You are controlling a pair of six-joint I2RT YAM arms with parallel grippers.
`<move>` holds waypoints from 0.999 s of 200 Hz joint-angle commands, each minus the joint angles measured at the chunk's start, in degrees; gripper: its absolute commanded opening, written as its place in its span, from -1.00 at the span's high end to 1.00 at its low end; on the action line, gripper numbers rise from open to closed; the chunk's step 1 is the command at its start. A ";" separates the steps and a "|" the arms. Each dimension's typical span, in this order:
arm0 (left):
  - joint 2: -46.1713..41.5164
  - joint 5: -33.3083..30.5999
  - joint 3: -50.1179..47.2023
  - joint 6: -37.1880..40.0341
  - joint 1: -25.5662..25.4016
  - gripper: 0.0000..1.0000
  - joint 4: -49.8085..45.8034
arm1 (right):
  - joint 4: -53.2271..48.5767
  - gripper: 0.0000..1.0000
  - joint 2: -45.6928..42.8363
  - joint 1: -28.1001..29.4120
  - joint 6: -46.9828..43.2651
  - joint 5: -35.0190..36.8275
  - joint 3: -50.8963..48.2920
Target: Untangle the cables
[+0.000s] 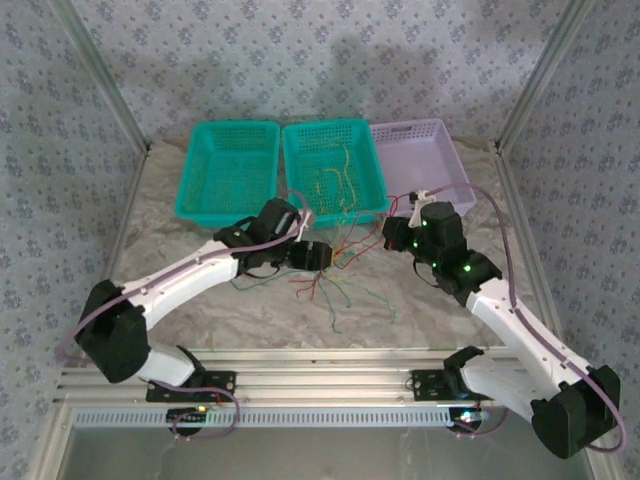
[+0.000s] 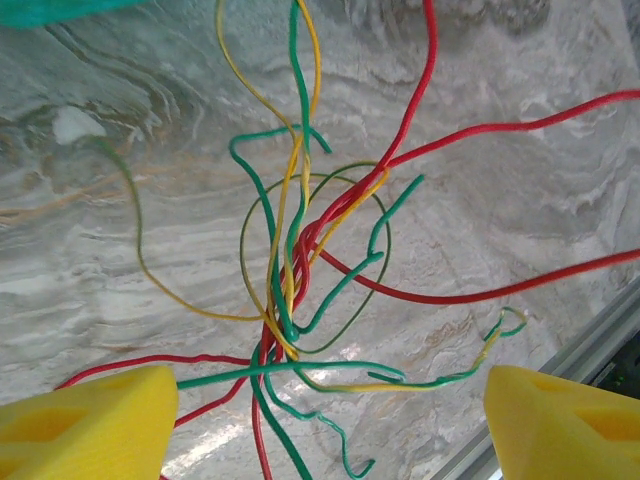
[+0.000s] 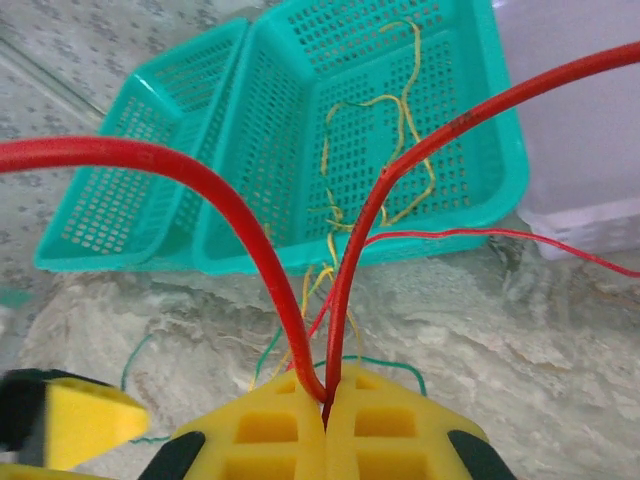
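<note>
Here — cables (image 2: 285, 280) beside basket (image 1: 326, 127) rim.

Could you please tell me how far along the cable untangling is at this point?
Early on, I'd say. Done: some yellow wires lie in the middle teal basket. In hand: the right gripper is shut on a red cable, and the left gripper hangs open over the knot. Left: red, green and yellow strands are twisted together on the table.
</note>
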 commanded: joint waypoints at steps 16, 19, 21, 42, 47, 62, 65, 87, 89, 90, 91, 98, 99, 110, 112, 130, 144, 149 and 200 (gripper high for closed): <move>3.17 0.69 -0.12 -1.38 -0.90 -0.57 2.85 | 5.14 1.00 -3.16 0.58 -2.11 -4.37 0.31; 3.36 0.38 -0.15 -1.38 -0.88 -0.56 2.81 | 5.17 1.00 -3.34 0.62 -2.18 -4.48 0.30; 3.45 -0.05 -0.20 -1.36 -0.89 -0.56 2.73 | 5.28 1.00 -3.48 0.58 -2.24 -4.51 0.25; 4.31 -3.51 -0.09 -0.92 -0.81 -0.48 1.68 | 6.07 1.00 -4.85 0.66 -2.82 -5.66 -0.08; 4.23 -4.41 -0.04 -1.01 -0.68 -0.43 1.64 | 6.08 1.00 -4.90 0.66 -2.95 -6.03 -0.05; 3.86 -4.89 -0.76 -1.66 -0.15 -0.20 2.86 | 5.89 1.00 -5.13 0.66 -3.19 -6.96 -0.14; 3.78 -4.90 -0.85 -1.95 0.01 -0.17 3.10 | 5.88 1.00 -5.11 0.70 -3.19 -6.97 -0.12; 3.46 -3.10 -2.59 -3.83 0.80 -0.15 6.63 | 6.46 1.00 -5.98 0.73 -2.77 -6.89 -0.84; 3.43 -2.61 -2.77 -4.02 0.84 -0.15 7.12 | 6.59 1.00 -6.14 0.74 -2.63 -6.89 -0.96; 3.51 -2.44 -2.85 -4.11 0.85 -0.15 7.36 | 6.68 1.00 -6.18 0.74 -2.63 -6.89 -1.01; 3.55 -2.26 -2.94 -4.24 0.90 -0.16 7.57 | 6.82 1.00 -6.32 0.72 -2.57 -6.82 -1.05; 3.63 -0.82 -3.56 -4.97 0.95 -0.19 9.21 | 7.35 1.00 -6.65 0.75 -2.19 -6.95 -1.30; 3.66 -0.67 -3.65 -5.11 0.95 -0.20 9.46 | 7.41 1.00 -6.66 0.75 -2.19 -6.96 -1.35; 3.95 1.31 -4.42 -6.01 0.88 -0.25 11.96 | 8.19 1.00 -6.92 0.71 -1.61 -7.27 -1.65; 4.03 1.44 -4.48 -6.10 0.86 -0.26 12.16 | 8.36 1.00 -6.90 0.67 -1.55 -7.38 -1.76; 4.04 2.48 -4.95 -6.46 0.91 -0.29 14.00 | 9.19 1.00 -6.58 0.70 -0.81 -8.40 -1.83; 4.12 3.65 -5.48 -7.19 0.86 -0.28 15.91 | 10.41 1.00 -6.51 0.66 -0.06 -9.14 -2.20; 4.21 4.24 -5.64 -7.58 0.87 -0.23 16.68 | 10.73 1.00 -6.36 0.66 0.16 -9.46 -2.29; 6.65 8.85 -8.95 -13.33 0.86 0.21 25.44 | 13.27 1.00 -4.96 0.76 1.75 -11.37 -2.49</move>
